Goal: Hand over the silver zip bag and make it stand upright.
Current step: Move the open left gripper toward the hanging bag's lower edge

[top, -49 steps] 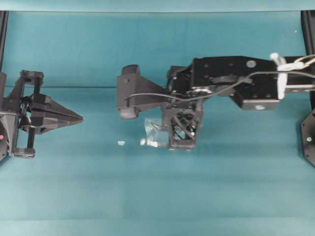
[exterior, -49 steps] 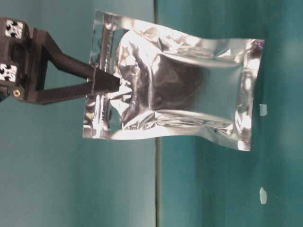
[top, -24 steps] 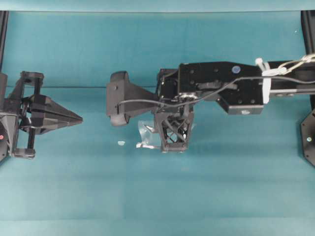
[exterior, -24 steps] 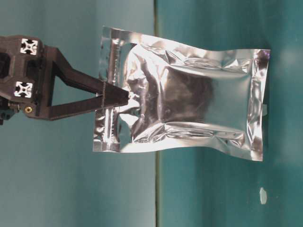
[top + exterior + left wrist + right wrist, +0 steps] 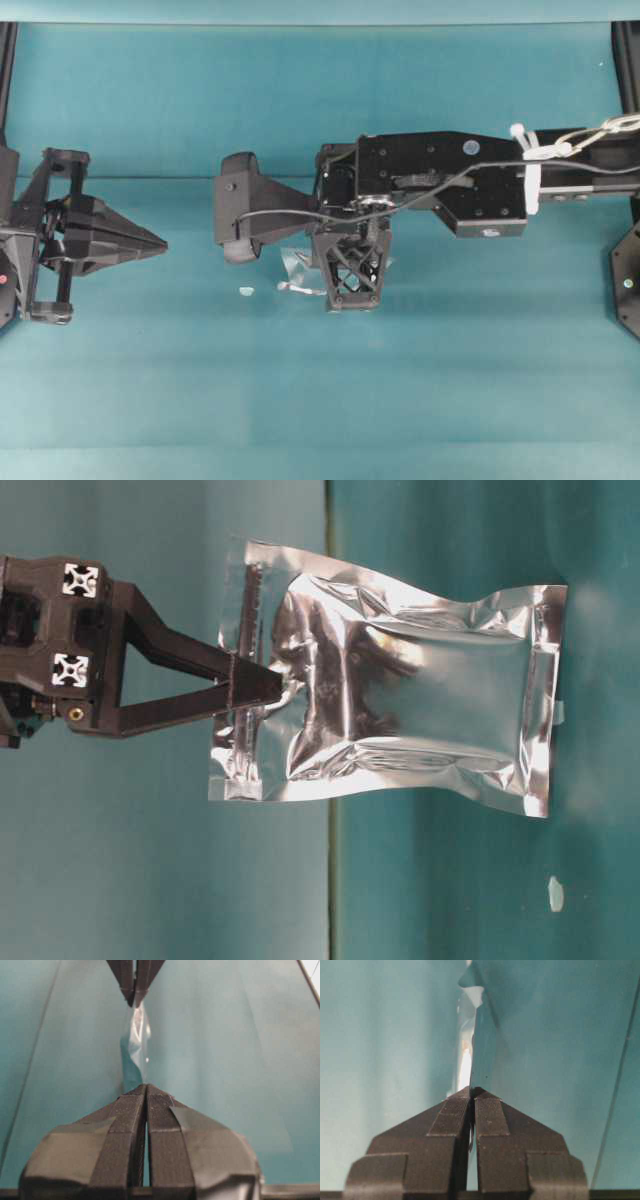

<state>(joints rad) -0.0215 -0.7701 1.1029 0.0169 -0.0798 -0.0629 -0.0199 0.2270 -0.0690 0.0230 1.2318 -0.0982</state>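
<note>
The silver zip bag (image 5: pixel 400 690) is a crinkled foil pouch that hangs from its zip strip end. My right gripper (image 5: pixel 270 687) is shut on that strip. From overhead the right gripper (image 5: pixel 348 275) points down at the table's middle, and only a bit of the bag (image 5: pixel 296 270) shows beside it. The right wrist view shows the bag (image 5: pixel 480 1035) edge-on, running away from the shut right gripper (image 5: pixel 472 1091). My left gripper (image 5: pixel 160 243) stands shut and empty at the far left, apart from the bag. Its wrist view has the left gripper (image 5: pixel 146 1087) facing the bag (image 5: pixel 134 1045) edge-on.
A tiny white scrap (image 5: pixel 246 291) lies on the teal cloth left of the bag, and a white scrap (image 5: pixel 555 893) shows in the table-level view. The right arm (image 5: pixel 450 185) spans the table from the right edge. Black frame posts stand at both sides.
The right arm has shifted left, carrying the bag with it; in the table-level view bag and gripper slid rightward. The left arm has not moved.
</note>
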